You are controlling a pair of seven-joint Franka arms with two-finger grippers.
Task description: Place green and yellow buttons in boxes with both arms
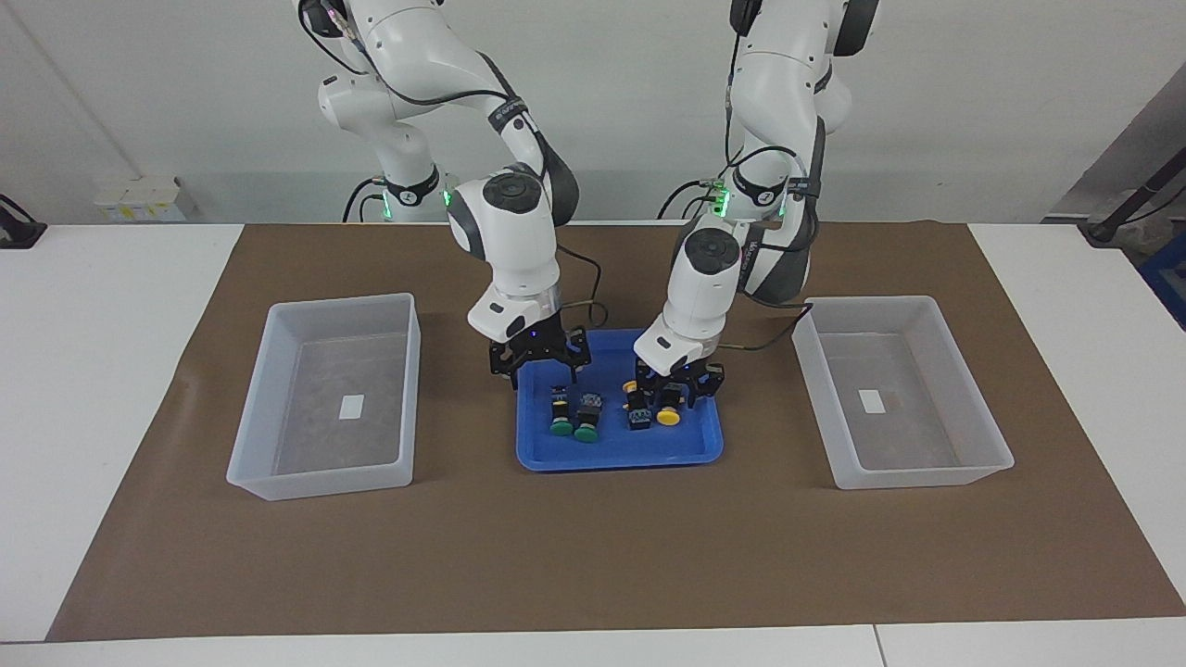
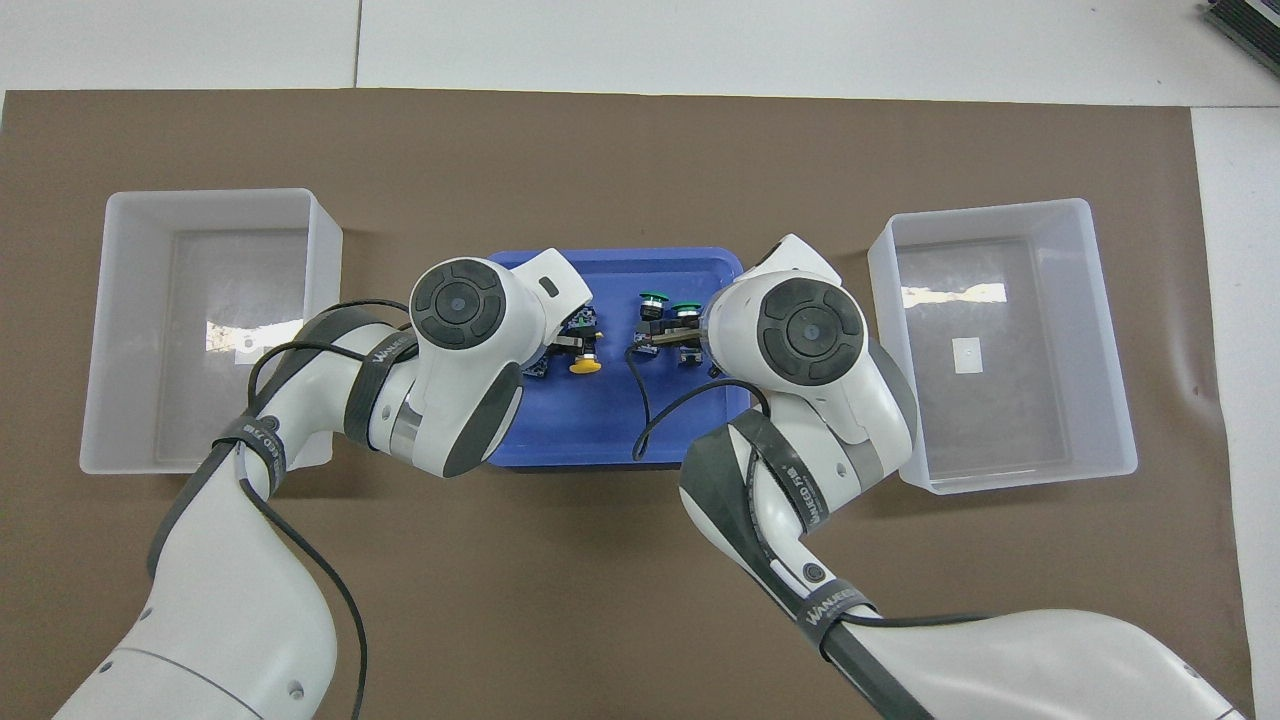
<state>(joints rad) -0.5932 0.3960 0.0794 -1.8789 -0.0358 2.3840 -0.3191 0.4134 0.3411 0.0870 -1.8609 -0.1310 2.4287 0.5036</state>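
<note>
The four buttons lie in a shallow blue tray (image 1: 619, 456) mid-table. Two green buttons (image 1: 561, 427) (image 1: 586, 432) lie side by side toward the right arm's end, also seen in the overhead view (image 2: 653, 297). One yellow button (image 1: 668, 417) and a second (image 1: 632, 400) lie toward the left arm's end. My left gripper (image 1: 681, 396) is low in the tray, open, straddling the yellow button (image 2: 585, 366). My right gripper (image 1: 544, 371) is open, well above the tray over the green buttons. Both boxes (image 1: 320, 482) (image 1: 913, 474) hold only their labels.
A brown mat (image 1: 593, 556) covers the table under the tray and boxes. One box (image 2: 200, 200) stands at the left arm's end, the other (image 2: 1000, 215) at the right arm's end, each beside the tray. Cables hang from both wrists.
</note>
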